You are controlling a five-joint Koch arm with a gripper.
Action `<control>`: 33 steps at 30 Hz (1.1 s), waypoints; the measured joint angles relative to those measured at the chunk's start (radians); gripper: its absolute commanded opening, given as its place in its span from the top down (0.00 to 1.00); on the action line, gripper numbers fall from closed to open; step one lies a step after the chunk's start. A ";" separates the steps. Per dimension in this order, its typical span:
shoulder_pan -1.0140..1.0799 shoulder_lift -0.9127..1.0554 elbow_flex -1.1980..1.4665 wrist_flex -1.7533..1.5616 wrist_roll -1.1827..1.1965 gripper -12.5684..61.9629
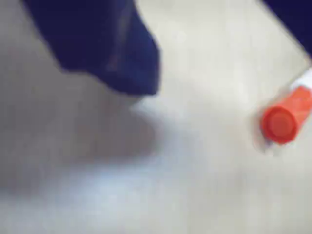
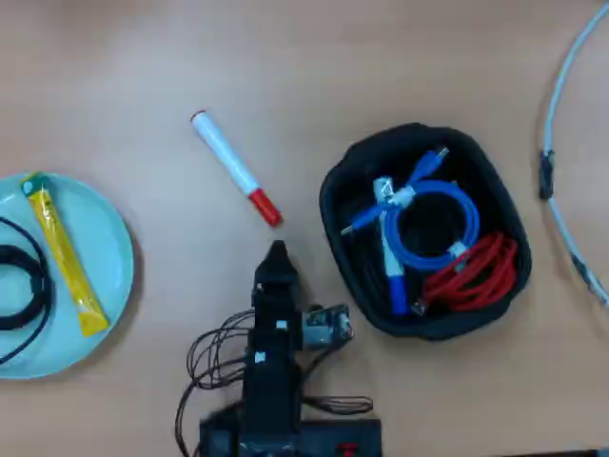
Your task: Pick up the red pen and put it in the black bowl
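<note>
Red pen (image 2: 234,168) lies diagonally on the counter (image 2: 114,76), just beyond the jaws, left of the black bowl (image 2: 335,205). Whether the jaws are spread cannot be told. An off-centre descent could roll the round barrel away.

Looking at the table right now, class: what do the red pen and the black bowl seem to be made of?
The red pen: probably plastic, given its smooth white barrel and glossy red cap. The black bowl: possibly fabric or soft moulded foam, since its walls look dark, matte and rounded.
</note>
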 measured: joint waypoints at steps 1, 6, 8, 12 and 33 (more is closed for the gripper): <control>-0.025 0.000 -0.031 0.026 0.000 0.36; -0.163 0.000 -0.426 0.508 0.000 0.36; -0.161 0.000 -0.405 0.545 0.002 0.36; -0.164 0.000 -0.405 0.543 0.000 0.36; -0.244 -0.272 -1.264 1.167 0.000 0.36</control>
